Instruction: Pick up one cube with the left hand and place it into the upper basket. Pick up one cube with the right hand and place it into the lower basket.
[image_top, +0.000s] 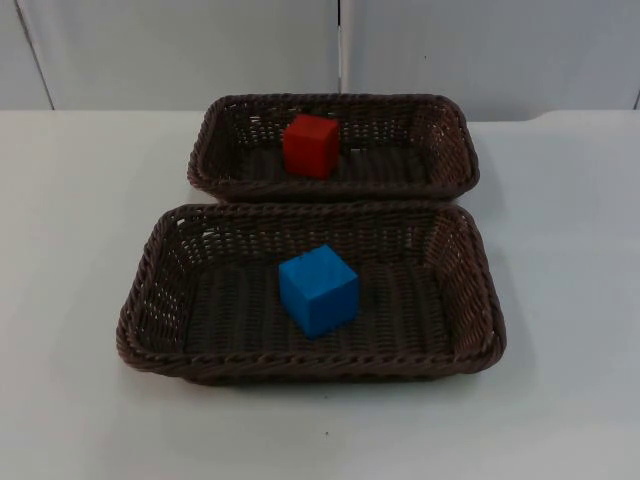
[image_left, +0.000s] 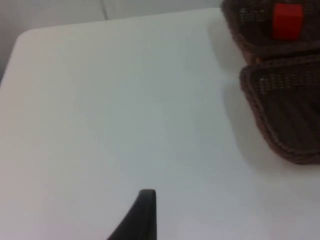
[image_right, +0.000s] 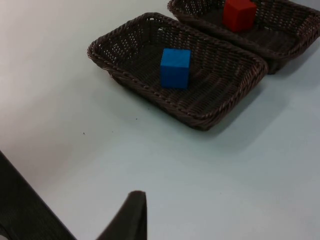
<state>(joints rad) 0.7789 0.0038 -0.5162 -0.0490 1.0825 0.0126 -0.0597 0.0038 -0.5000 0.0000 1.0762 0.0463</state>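
White table (image_top: 80, 250); left end effector (image_left: 145, 215) touches nothing.

In your left wrist view the upper basket (image_left: 260, 35) and lower basket (image_left: 285, 115) are both cut off at the edge, and the red cube (image_left: 287, 21) is blurred. Of the left gripper you see one fingertip (image_left: 142, 215); likewise a right fingertip (image_right: 131, 215), so neither grip can be judged.

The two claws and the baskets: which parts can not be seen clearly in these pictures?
- Left claw: one fingertip in the left wrist view; the edge cuts the rest.
- Right claw: likewise, right wrist view.
- Lower basket: cut by the left wrist view's edge; blue cube unseen there.
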